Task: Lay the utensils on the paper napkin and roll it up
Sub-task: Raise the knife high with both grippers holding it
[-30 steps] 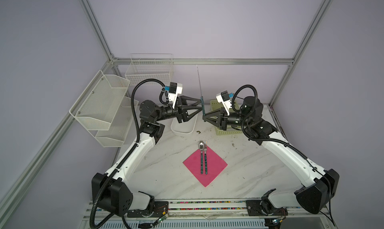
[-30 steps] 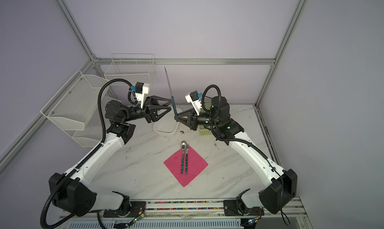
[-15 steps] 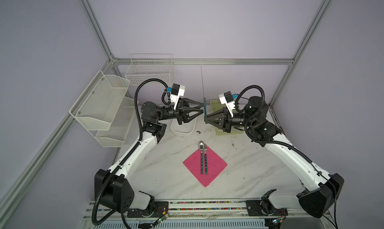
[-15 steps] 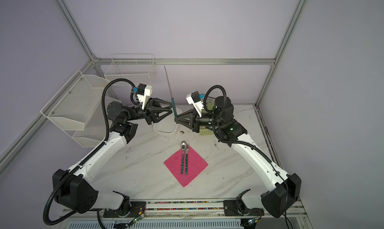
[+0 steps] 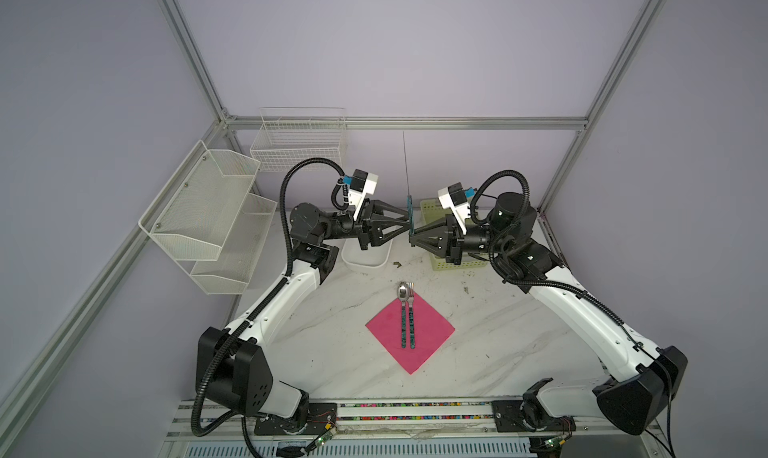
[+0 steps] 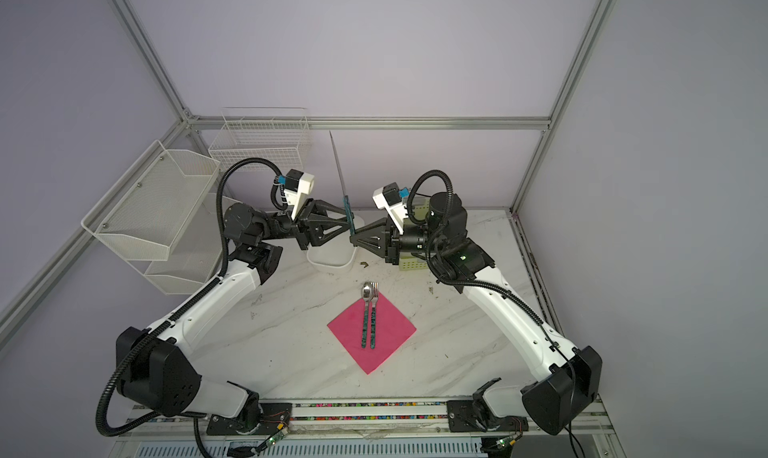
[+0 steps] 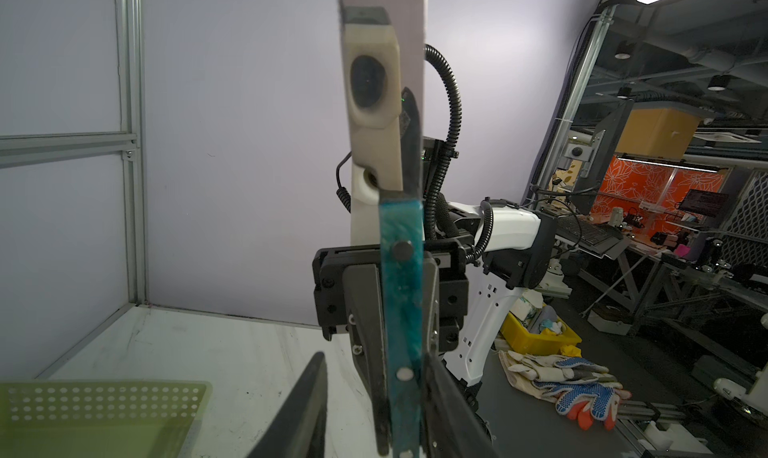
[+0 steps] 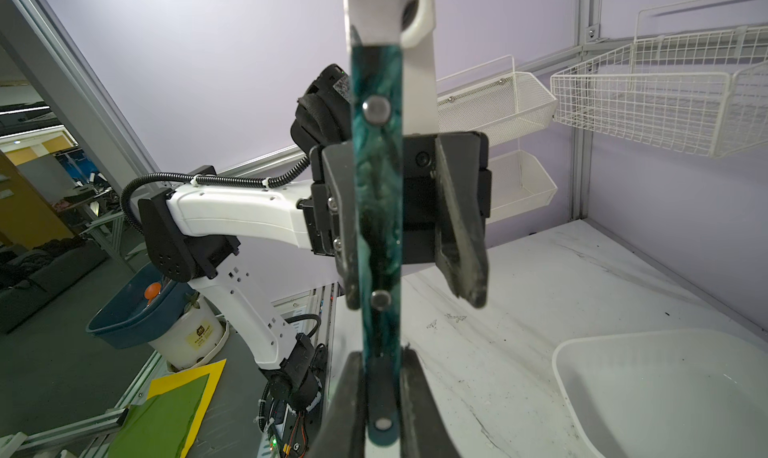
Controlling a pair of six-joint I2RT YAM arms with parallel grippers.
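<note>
We count two grippers, both raised and meeting tip to tip around one knife, which stands upright with its thin blade pointing up. The right gripper is clamped on the bottom end of the knife's teal handle. The left gripper straddles the handle higher up with its jaws apart. In the right wrist view one of its fingers lies against the handle and the other stands clear of it. Below both grippers and nearer the arms' bases, one pink napkin lies flat on the marble table. One spoon and one fork rest on the napkin side by side, touching no gripper, and their metal heads stick out past the corner nearest the grippers. Under the left gripper sits one white tub, and behind the right gripper sits one green basket.
</note>
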